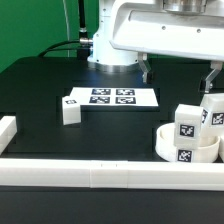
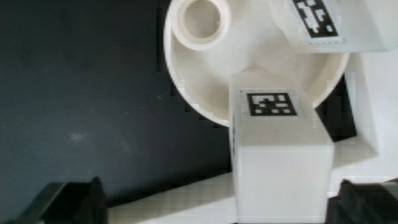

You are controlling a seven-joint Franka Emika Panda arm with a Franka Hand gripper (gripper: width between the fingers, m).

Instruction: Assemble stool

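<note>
Above the stool's round seat (image 1: 164,149), on the black table (image 1: 50,80), the Panda arm's tool (image 1: 180,74) hangs with its jaws spread wide and nothing in them. One blocky leg (image 1: 188,122) stands upright on the seat. A second leg (image 1: 213,110) is just beyond it, though whether it rests on the seat or behind it cannot be told. A third leg (image 1: 70,108) lies well apart from the seat, beside the marker board (image 1: 110,97). From the wrist, the upright leg (image 2: 276,150) sits between the two dark fingertips (image 2: 71,200), with open space showing on at least one side. Every part looks like rigid, light white plastic. It should be stiff enough to clamp firmly, but it is smooth and probably slippery, and a leg not yet fixed could topple at a nudge. The surest hold on a leg is likely across its flat opposite faces, midway up. The seat looks too broad to take except by its rim.
</note>
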